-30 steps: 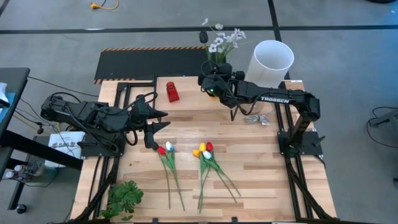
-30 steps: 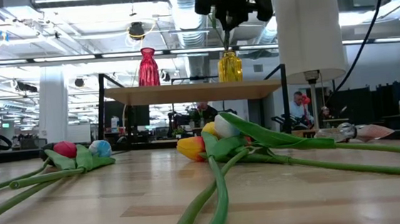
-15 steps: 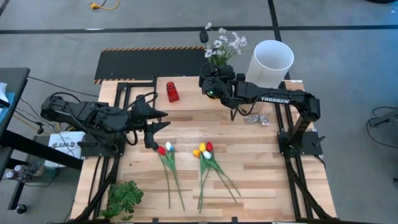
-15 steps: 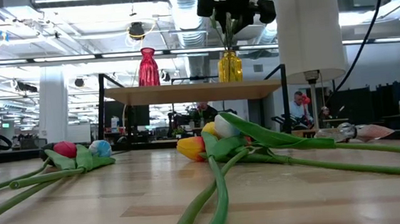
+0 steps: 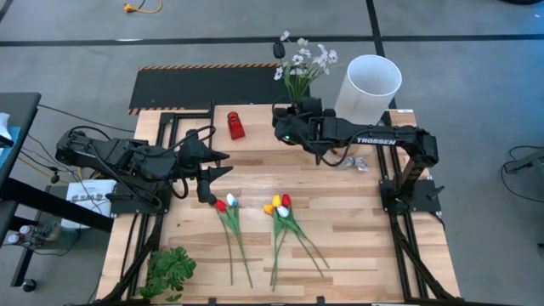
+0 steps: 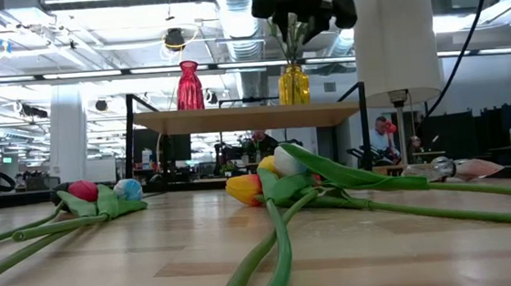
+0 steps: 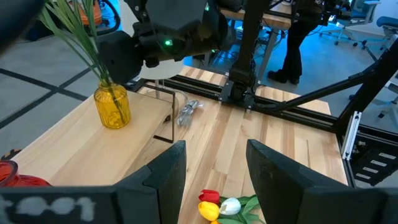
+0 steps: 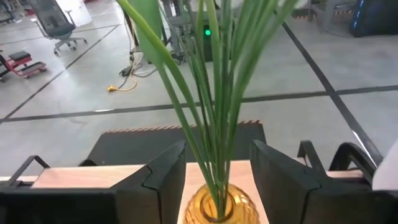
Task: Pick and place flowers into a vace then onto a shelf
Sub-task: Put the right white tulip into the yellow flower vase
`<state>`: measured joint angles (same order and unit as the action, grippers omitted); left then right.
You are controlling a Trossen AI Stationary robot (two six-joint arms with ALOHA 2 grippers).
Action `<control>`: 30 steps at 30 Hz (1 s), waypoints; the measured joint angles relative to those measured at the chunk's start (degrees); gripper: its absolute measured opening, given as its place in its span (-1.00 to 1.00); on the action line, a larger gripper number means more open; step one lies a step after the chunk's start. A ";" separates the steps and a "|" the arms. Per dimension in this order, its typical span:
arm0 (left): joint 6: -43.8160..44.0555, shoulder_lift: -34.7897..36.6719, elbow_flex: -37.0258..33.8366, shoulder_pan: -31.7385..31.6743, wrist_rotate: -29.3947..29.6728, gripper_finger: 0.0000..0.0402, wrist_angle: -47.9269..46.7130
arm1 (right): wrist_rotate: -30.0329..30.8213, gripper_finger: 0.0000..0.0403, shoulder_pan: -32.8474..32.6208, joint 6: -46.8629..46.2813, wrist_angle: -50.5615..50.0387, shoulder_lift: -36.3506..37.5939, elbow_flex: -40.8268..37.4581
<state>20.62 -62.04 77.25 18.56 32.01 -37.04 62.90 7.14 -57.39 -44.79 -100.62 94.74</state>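
- Yellow vase (image 6: 293, 84): stands on the shelf (image 6: 253, 117), beside a red vase (image 6: 189, 85); holds the spray of white blossoms (image 5: 302, 61), stems upright in its neck.
- Right pincer (image 8: 217, 165): directly above the yellow vase, fingers parted and clear of the stems on either side, holding nothing.
- Left pincer (image 7: 214, 165): over the counter (image 5: 357, 229) on the red vase's side of the shelf, fingers apart and empty, pointing towards the tulips.
- Red-and-white tulip pair (image 5: 226, 202): flat on the counter in front of the shelf, heads just beside the left pincer, stems running away from the shelf.
- Tulip cluster (image 5: 280, 205): next to that pair, on the yellow-vase side, same lie.
- Judgement: the blossoms look placed; the tulips remain. The left arm is nearer; their long axis runs away from the shelf, so a grasp would close across the stem.
- Leafy sprig (image 5: 170, 270): near left counter corner, well apart from the shelf.
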 joint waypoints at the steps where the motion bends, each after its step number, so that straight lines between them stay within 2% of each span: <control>1: 0.00 0.00 0.00 -0.02 0.00 -0.22 0.00 | 0.01 -0.13 -0.07 -0.82 -0.66 0.02 0.00; 15: 0.00 0.00 0.00 -0.02 -0.09 -0.22 -0.12 | 0.02 -0.05 -4.81 -3.49 -1.73 0.13 -0.02; 22: 0.02 0.00 -0.02 -0.02 -0.30 -0.22 -1.83 | -0.53 -0.06 -12.11 -3.85 -2.47 0.65 -0.03; 27: 0.00 0.02 -0.02 -0.02 -2.11 -0.22 -2.80 | -5.71 -0.06 -19.77 -3.55 -3.44 1.36 -0.13; 30: -0.03 0.02 -0.02 -0.02 -4.10 -0.22 -3.80 | -13.55 -0.07 -24.49 -1.25 -3.35 2.13 0.04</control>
<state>20.59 -62.02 77.23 18.55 27.91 -40.84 49.35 -17.35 -58.64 -48.14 -98.49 94.78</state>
